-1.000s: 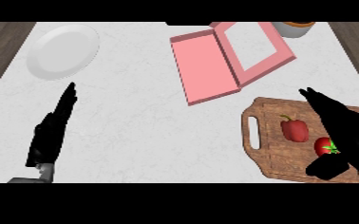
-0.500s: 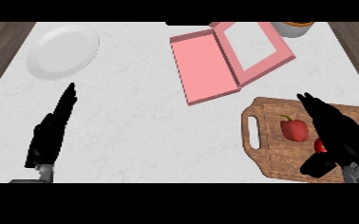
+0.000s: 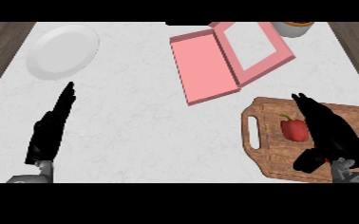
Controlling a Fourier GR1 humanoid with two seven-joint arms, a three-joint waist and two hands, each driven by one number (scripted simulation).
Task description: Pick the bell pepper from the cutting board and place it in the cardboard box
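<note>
A red bell pepper [image 3: 294, 128] with a green stem lies on the wooden cutting board [image 3: 273, 156] at the lower right. My right hand [image 3: 325, 129] hovers open just right of the pepper, fingers straight and pointing away from me, its edge close against the pepper. The pink cardboard box [image 3: 238, 52] lies open at the top centre, its lid [image 3: 204, 69] folded out flat to the right. My left hand [image 3: 51, 127] rests open at the lower left, fingers up.
A white plate [image 3: 61, 52] sits at the top left. A pale cup with a brown top [image 3: 293, 28] stands behind the box at the top right. Dark counter edges run down both sides.
My right hand has shifted left over the board, up beside the pepper; it now covers a small red and green item that showed near the board's right edge. The left hand is still.
</note>
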